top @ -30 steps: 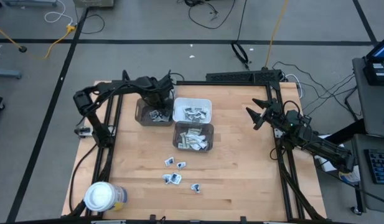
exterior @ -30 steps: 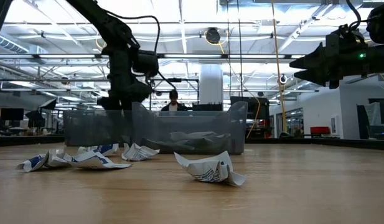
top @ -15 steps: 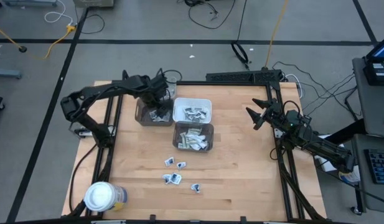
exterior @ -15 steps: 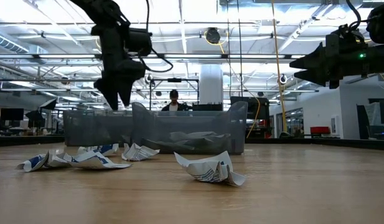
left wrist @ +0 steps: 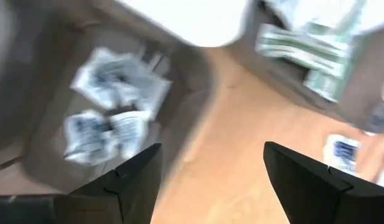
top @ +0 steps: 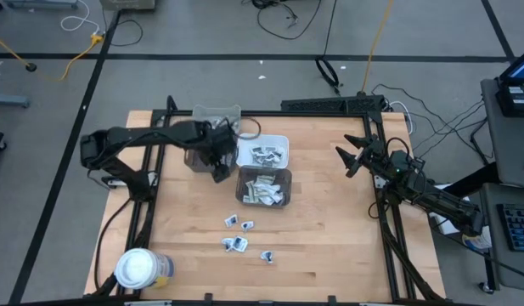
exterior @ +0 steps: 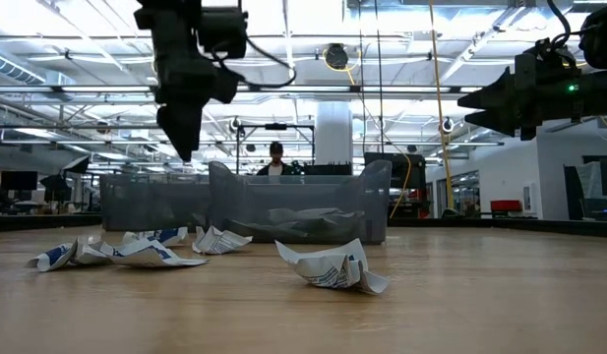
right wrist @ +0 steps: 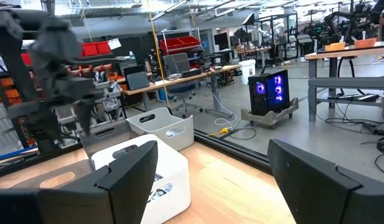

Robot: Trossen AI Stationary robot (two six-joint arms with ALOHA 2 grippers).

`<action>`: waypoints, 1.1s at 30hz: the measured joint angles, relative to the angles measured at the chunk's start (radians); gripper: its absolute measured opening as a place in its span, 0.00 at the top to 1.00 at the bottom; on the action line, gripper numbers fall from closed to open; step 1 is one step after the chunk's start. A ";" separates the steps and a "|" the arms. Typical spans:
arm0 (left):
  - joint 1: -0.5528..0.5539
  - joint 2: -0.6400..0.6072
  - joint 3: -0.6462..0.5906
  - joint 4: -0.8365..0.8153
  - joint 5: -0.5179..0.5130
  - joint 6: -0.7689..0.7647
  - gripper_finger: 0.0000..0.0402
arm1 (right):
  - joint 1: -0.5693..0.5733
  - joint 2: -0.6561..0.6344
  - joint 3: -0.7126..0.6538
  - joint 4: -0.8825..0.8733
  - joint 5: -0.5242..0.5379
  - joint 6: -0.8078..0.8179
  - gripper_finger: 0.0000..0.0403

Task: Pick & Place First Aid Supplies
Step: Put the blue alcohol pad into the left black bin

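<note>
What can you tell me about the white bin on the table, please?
The white bin is a small rectangular tub of what looks like opaque plastic with rounded corners, standing upright near the table's far edge. It holds several small white packets with dark print. One short side sits against a dark grey bin, and another grey bin of pale-green strips lies just in front of it. The left gripper hangs near its corner, not touching.

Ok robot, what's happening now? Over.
Left claw open, empty, above the grey bin's edge. Right claw open, waiting. Loose packets on table. Nothing in the way.
</note>
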 joint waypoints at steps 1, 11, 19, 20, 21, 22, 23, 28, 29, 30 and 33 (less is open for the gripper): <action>-0.025 0.000 0.000 0.000 0.001 -0.004 0.29 | 0.000 0.000 0.000 0.000 0.000 0.000 0.26; -0.294 0.000 0.000 0.007 0.000 -0.076 0.31 | 0.000 0.000 0.000 0.000 0.000 0.000 0.26; -0.486 0.000 0.000 0.092 -0.015 -0.170 0.32 | 0.000 0.000 0.000 0.000 0.000 0.000 0.26; -0.500 0.000 0.000 0.094 -0.015 -0.183 0.32 | 0.000 0.000 0.000 0.000 0.000 0.000 0.26; -0.509 0.000 0.000 0.093 -0.016 -0.194 0.32 | 0.000 0.000 0.000 0.000 0.000 0.000 0.26; -0.516 0.001 0.000 0.092 -0.016 -0.208 0.32 | 0.000 0.000 0.000 0.000 0.000 0.000 0.26; -0.521 0.007 0.000 0.093 -0.015 -0.220 0.32 | 0.000 0.000 0.000 0.000 0.000 0.000 0.26; -0.524 0.074 -0.001 0.071 0.060 -0.279 0.32 | 0.000 0.000 0.000 0.000 0.000 0.000 0.26; -0.520 0.088 -0.001 0.065 0.085 -0.283 0.32 | 0.000 0.000 0.000 0.000 0.000 0.000 0.26; -0.518 0.103 -0.001 0.057 0.097 -0.283 0.32 | 0.000 0.000 0.000 0.000 0.000 0.000 0.26; -0.513 0.138 0.000 0.056 0.104 -0.275 0.32 | 0.000 0.000 0.000 0.000 0.000 0.000 0.26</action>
